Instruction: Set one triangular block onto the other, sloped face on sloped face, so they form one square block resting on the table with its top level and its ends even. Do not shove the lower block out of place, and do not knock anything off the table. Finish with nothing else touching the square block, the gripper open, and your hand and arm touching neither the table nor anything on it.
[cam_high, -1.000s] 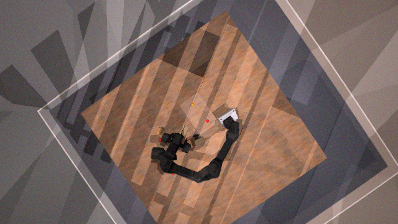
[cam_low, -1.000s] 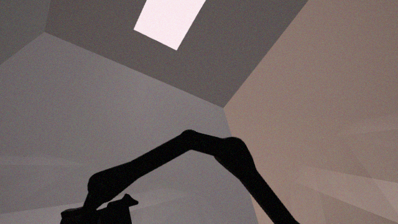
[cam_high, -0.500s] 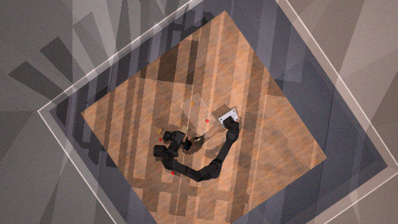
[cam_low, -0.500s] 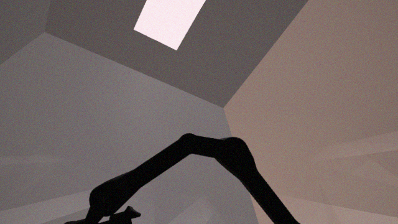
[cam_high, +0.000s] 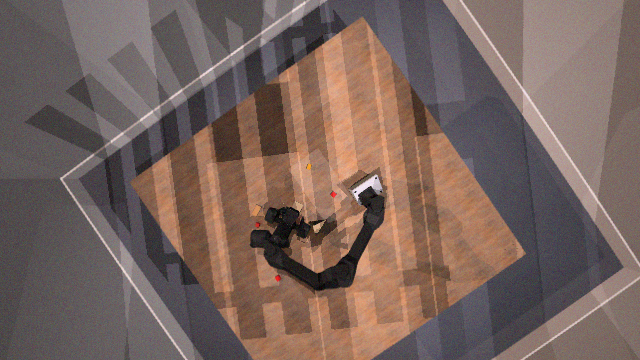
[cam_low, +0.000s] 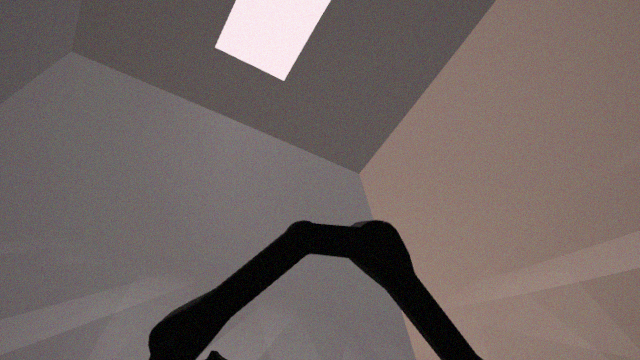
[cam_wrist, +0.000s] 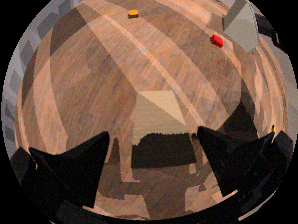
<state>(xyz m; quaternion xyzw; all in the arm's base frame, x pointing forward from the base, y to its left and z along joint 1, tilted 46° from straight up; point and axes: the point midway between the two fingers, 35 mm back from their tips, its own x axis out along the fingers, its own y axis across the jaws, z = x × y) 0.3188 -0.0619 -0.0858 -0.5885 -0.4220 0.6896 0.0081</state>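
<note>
A pale wood triangular block (cam_high: 298, 206) (cam_wrist: 159, 107) rests on the table just ahead of my gripper. In the wrist view its near part is in dark shadow. The other triangular block (cam_high: 318, 226) (cam_wrist: 242, 120) lies to the right, apart from it, its triangular end dark in the wrist view. My gripper (cam_high: 288, 218) (cam_wrist: 154, 134) is wide open and empty. Its fingers stand on either side of the near part of the first block; whether they touch it or the table cannot be told. The exterior view shows only the arm (cam_low: 260, 275), no blocks.
A red piece (cam_high: 333, 194) (cam_wrist: 216, 40) and an orange piece (cam_high: 309, 166) (cam_wrist: 133, 14) lie beyond the blocks. Red pieces also lie left (cam_high: 257, 225) and below the arm (cam_high: 277, 278). An orange-tan piece (cam_high: 257, 210) lies left of my gripper. The white arm base (cam_high: 367, 186) stands at the right.
</note>
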